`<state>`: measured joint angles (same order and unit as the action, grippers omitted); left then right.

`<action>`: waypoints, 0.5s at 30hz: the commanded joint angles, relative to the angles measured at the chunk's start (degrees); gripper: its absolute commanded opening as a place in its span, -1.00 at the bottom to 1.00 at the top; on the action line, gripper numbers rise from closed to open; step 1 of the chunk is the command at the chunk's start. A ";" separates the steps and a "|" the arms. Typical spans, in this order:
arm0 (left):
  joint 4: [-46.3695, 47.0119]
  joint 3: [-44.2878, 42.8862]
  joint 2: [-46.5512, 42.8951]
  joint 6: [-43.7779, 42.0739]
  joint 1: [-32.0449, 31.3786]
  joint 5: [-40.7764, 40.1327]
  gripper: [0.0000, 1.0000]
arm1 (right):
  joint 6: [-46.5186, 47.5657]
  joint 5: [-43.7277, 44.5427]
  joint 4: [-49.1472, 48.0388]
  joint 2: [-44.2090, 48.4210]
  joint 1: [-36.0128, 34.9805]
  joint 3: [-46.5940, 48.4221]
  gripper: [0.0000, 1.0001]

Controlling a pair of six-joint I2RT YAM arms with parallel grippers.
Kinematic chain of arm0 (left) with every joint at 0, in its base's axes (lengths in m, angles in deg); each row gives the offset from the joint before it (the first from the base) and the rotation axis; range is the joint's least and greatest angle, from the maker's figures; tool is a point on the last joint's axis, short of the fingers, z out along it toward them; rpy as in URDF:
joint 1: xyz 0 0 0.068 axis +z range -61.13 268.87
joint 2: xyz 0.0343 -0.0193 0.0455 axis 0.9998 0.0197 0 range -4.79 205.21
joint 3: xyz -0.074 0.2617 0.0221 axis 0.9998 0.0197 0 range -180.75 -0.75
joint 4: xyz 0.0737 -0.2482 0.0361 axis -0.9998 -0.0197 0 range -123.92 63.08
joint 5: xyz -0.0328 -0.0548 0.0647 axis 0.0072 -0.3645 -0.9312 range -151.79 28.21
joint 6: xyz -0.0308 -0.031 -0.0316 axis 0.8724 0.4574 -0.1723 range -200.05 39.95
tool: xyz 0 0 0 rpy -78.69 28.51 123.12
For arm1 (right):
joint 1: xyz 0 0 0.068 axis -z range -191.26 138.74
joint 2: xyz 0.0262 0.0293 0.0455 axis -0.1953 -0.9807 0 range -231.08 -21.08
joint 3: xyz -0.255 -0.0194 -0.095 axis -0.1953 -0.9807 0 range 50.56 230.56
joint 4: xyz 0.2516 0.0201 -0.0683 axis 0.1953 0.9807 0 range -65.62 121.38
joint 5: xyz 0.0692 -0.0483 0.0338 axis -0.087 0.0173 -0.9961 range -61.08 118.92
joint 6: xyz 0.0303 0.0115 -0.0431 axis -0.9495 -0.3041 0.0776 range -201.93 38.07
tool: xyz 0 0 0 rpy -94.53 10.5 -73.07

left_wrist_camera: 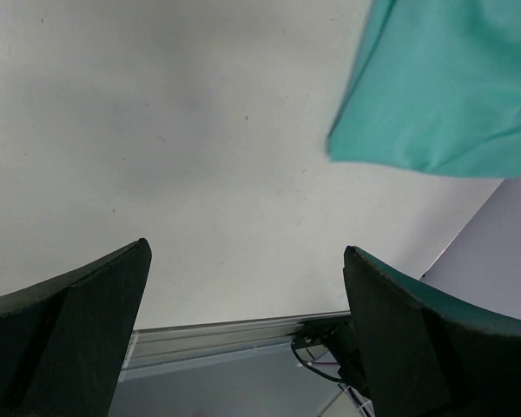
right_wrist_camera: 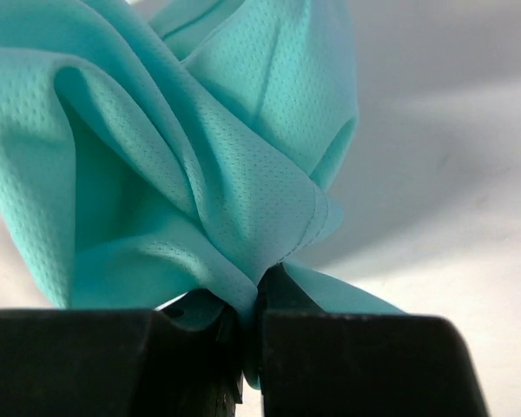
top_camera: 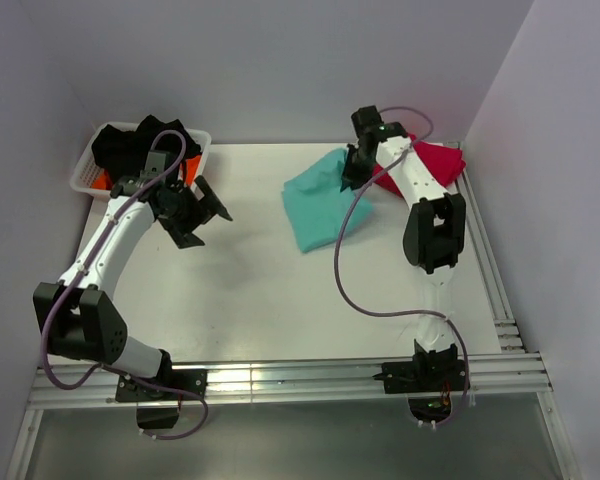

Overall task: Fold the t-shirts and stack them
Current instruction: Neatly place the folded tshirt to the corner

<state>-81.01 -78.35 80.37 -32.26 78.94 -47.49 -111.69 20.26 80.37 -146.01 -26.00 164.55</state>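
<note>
A folded teal-green t-shirt [top_camera: 322, 205] lies on the white table at the back, right of centre. My right gripper [top_camera: 352, 176] is shut on its far right edge, and in the right wrist view the teal fabric [right_wrist_camera: 200, 156] bunches up between the two black fingers [right_wrist_camera: 347, 356]. A crimson-red t-shirt [top_camera: 435, 160] lies behind the right arm near the back right corner, partly hidden by it. My left gripper [top_camera: 202, 215] hangs open over bare table at the left, with nothing between its wide-apart fingers [left_wrist_camera: 69, 321]. A corner of the teal t-shirt [left_wrist_camera: 443, 87] shows in the left wrist view.
A white basket [top_camera: 88, 172] at the back left holds dark clothing [top_camera: 135, 145] and something orange. Grey walls close in the back and both sides. Aluminium rails [top_camera: 280, 380] run along the table's near edge and right side.
</note>
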 commanded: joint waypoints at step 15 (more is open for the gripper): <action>4.34 15.02 -13.09 1.43 0.27 0.46 0.99 | 0.58 4.19 5.19 -13.15 20.00 29.88 -1.00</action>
<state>-77.82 -65.39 70.10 -31.06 78.98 -47.10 -110.18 24.32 88.13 -158.93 -11.40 190.96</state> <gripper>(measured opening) 0.995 0.058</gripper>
